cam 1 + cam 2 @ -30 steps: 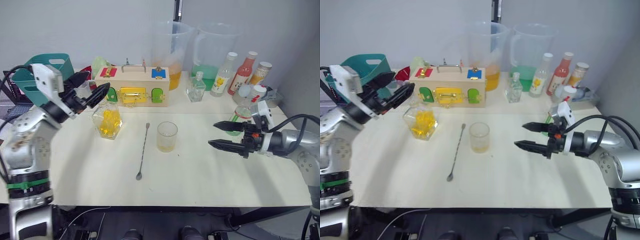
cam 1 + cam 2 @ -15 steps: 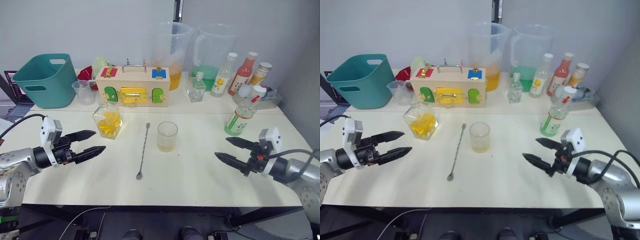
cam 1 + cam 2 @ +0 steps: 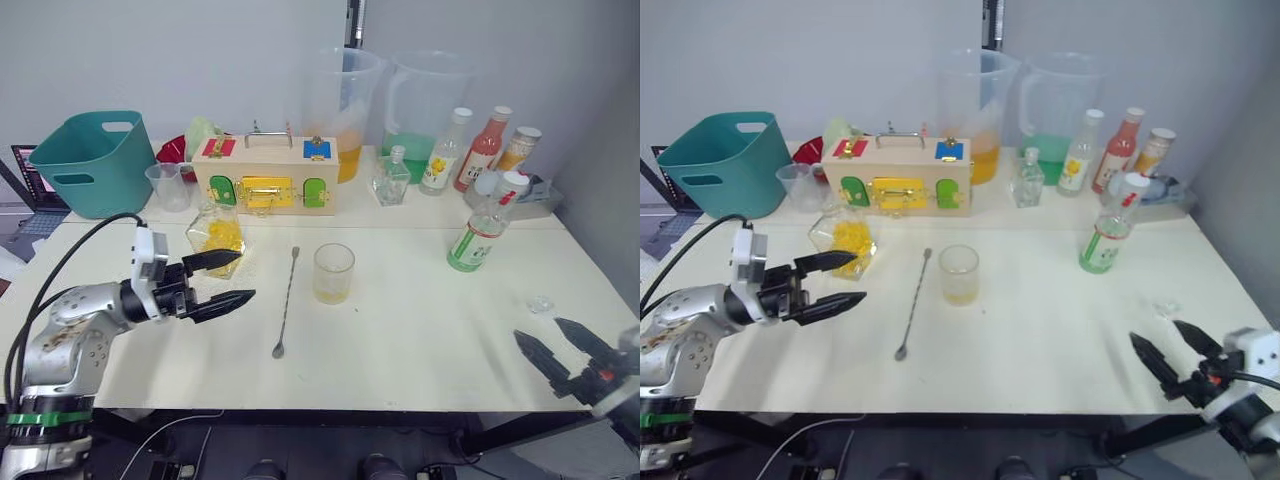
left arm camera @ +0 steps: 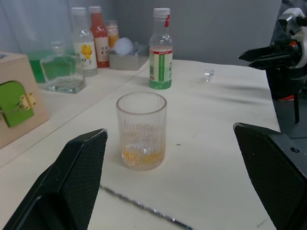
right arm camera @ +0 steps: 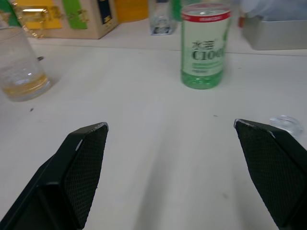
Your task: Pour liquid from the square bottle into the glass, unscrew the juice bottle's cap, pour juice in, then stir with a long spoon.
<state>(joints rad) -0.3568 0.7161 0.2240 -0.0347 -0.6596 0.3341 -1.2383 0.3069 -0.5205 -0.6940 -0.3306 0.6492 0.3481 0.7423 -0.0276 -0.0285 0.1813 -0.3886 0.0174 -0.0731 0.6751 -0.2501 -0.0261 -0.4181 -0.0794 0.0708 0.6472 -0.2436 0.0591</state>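
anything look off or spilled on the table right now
No spill shows. One oddity: a small clear object lies loose on the table near the right gripper, apart from every bottle; it may be a stopper. The glass stands upright with a little yellow liquid.

Pale cream table [image 3: 400, 340]. On it: square bottle [image 3: 218, 237], long spoon [image 3: 286, 304], glass [image 3: 333, 273], juice bottle [image 3: 483, 224], tiny clear stopper [image 3: 541, 304]. Along the back: teal bin [image 3: 88, 160], beaker [image 3: 166, 185], wooden latch box [image 3: 265, 176], two jugs [image 3: 343, 105], small colourless bottle [image 3: 392, 175], more bottles [image 3: 485, 148].
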